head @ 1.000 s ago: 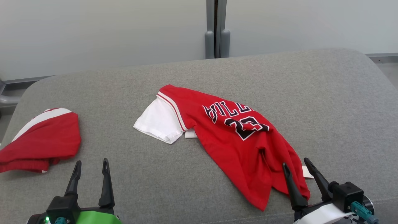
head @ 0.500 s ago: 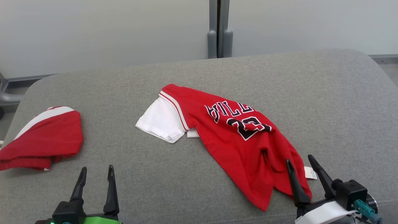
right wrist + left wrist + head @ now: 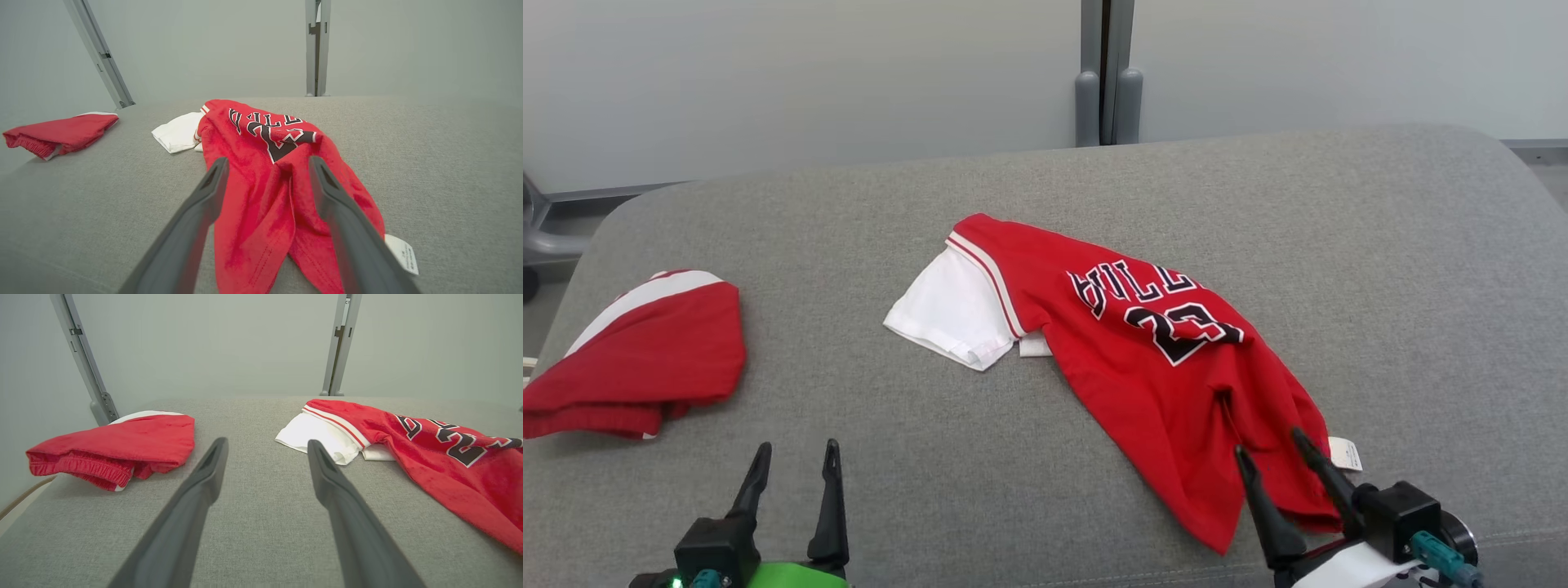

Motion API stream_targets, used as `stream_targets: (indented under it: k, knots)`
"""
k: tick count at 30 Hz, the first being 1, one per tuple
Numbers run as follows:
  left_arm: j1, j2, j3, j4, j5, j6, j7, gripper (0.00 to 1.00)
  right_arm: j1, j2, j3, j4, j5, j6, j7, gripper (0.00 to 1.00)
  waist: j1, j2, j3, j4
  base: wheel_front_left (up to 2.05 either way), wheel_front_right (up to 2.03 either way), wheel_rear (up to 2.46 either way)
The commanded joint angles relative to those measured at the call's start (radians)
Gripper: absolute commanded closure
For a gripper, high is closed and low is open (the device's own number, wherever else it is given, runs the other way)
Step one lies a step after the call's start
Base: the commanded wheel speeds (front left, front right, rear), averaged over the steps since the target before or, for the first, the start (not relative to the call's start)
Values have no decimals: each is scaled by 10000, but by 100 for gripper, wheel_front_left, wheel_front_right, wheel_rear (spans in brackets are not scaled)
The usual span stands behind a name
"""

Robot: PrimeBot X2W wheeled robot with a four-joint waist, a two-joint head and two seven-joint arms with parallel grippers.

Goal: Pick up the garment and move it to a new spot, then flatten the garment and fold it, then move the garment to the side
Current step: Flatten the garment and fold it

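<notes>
The garment (image 3: pixel 1160 367) is a red jersey with black-and-white lettering and a white sleeve. It lies crumpled on the grey padded surface (image 3: pixel 931 457), running from centre to lower right. My right gripper (image 3: pixel 1267 441) stands open over the garment's near end, beside a white label (image 3: pixel 1346 453). In the right wrist view the right gripper (image 3: pixel 268 159) has red cloth (image 3: pixel 261 196) bunched between its spread fingers, which are not closed on it. My left gripper (image 3: pixel 797 447) is open over bare surface at the lower left. In its wrist view the left gripper (image 3: pixel 266 442) points between the two garments, with the jersey (image 3: pixel 449 465) to its right.
A second red garment with a white stripe (image 3: pixel 645 351) lies folded at the surface's left edge, also in the left wrist view (image 3: pixel 118 447) and the right wrist view (image 3: pixel 61 132). A grey wall with a vertical post (image 3: pixel 1107 73) stands behind the surface's rounded far edge.
The head camera has shifted a little. My right gripper has moved left and lower in the view, so its fingers now stand over the jersey's near end. The garments have not moved.
</notes>
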State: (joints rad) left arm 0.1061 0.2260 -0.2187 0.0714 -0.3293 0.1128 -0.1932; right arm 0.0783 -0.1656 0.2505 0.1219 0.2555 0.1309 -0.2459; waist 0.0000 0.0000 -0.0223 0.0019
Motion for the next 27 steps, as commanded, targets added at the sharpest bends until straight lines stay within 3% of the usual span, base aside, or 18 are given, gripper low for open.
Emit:
stream_targets:
  k: [1,13,27]
  knots:
    - [-213,-9,-34,21,-157,-95,160,0,31,-65,140,43,112,-4,89,0,0,0,49,21,0,0,0]
    - [-1508,172,-535,639,-1031,-960,2500,0,-147,-651,1795,768,407,-4,794,0,0,0,928,-126,0,0,0]
    - [-5091,-8,-599,3265,-2232,-2022,4402,0,-1400,-879,2539,1761,-300,-4,1002,0,0,0,2455,-262,0,0,0]
